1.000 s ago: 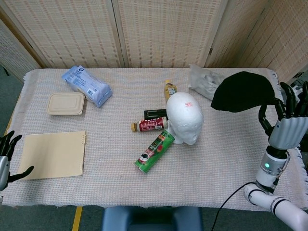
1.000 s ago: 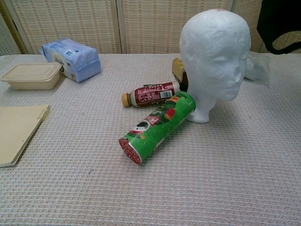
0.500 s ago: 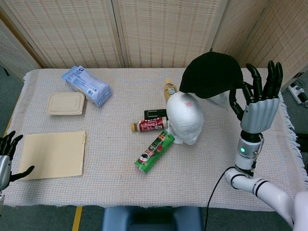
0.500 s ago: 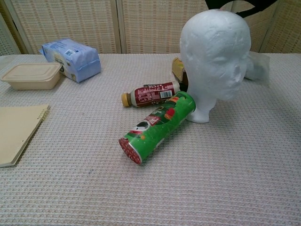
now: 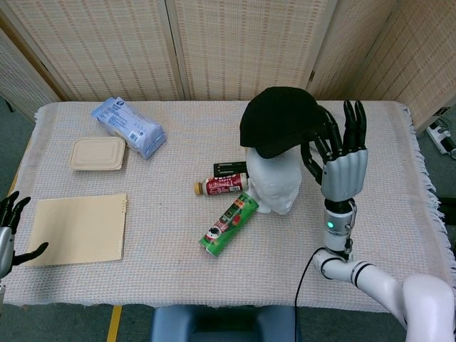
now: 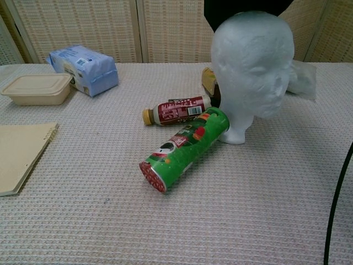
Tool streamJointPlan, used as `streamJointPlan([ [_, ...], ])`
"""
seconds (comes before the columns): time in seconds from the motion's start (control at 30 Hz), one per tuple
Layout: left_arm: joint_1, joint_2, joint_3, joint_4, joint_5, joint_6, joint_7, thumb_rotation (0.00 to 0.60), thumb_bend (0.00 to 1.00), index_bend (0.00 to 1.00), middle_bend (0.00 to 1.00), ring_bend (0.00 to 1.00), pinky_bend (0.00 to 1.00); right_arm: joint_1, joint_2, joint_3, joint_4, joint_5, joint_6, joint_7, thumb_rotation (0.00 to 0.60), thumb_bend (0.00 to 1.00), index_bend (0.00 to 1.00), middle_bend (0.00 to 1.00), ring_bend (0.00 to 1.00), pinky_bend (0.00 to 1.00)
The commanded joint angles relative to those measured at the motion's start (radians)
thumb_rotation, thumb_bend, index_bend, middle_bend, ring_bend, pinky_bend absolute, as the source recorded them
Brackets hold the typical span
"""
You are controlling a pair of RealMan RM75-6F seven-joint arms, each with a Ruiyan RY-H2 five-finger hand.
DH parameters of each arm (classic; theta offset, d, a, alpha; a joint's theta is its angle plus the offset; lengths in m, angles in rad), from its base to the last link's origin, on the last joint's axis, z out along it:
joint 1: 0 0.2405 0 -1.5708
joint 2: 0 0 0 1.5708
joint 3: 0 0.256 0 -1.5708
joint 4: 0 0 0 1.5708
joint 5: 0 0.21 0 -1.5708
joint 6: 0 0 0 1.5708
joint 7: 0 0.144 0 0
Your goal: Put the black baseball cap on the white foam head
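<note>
Step in hand: placement. The white foam head (image 5: 274,182) stands mid-table; the black fabric baseball cap (image 5: 279,120) hangs directly above its crown, not yet seated as far as the chest view shows.

Next move, by my judgement: you lower the cap squarely, then let go.

Right hand (image 5: 340,160): upright to the right of the head, some fingers extended, others pinching the cap's edge.

Left hand (image 5: 8,235): near-left corner, fingers spread, holding nothing.

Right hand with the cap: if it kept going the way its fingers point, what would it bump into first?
Its fingers point up and away, so the right hand would probably meet the folding screen behind the table first, not the foam head beside it. Depth is hard to judge.
</note>
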Motion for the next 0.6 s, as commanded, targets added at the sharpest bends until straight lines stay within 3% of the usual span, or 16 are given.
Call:
streamJointPlan([
  [0.03,0.0,0.0,0.0,0.001,0.0,-0.001,-0.001,0.6,0.19,0.13,0.05,0.0,0.04,-0.015,-0.006,-0.029,-0.01,-0.027,0.035,0.001,0.6,0.39,0.77,0.24,0.0,0.0],
  [0.37,0.002,0.004,0.01,-0.013,0.012,-0.002,0.001,0.6,0.19,0.13,0.05,0.0,0.04,-0.121,-0.035,-0.163,0.005,-0.089,0.106,0.038,0.6,0.39,0.77,0.24,0.0,0.0],
  [0.6,0.006,0.014,0.008,-0.022,0.013,0.008,-0.007,0.6,0.19,0.13,0.05,0.0,0.04,-0.166,-0.074,-0.195,0.038,-0.094,0.139,0.089,0.6,0.39,0.77,0.24,0.0,0.0],
])
